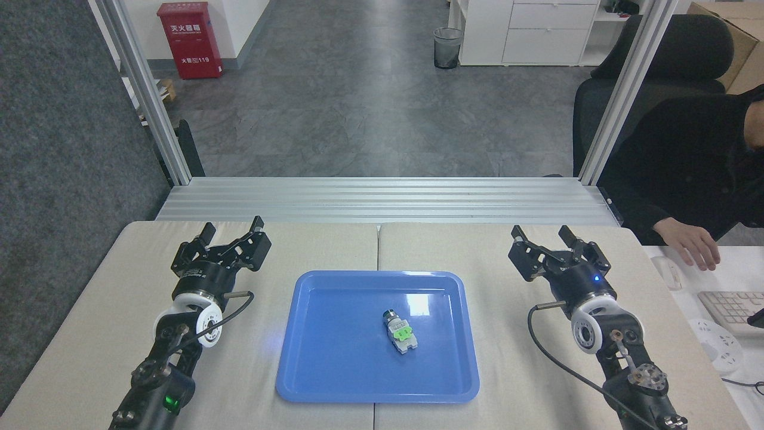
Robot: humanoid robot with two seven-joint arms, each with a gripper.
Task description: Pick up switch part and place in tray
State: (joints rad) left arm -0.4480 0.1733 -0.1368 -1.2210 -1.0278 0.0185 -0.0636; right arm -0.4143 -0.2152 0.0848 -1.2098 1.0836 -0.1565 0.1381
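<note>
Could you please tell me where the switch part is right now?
In the head view, the switch part lies inside the blue tray, right of its centre, between the two grippers and touched by neither.
</note>
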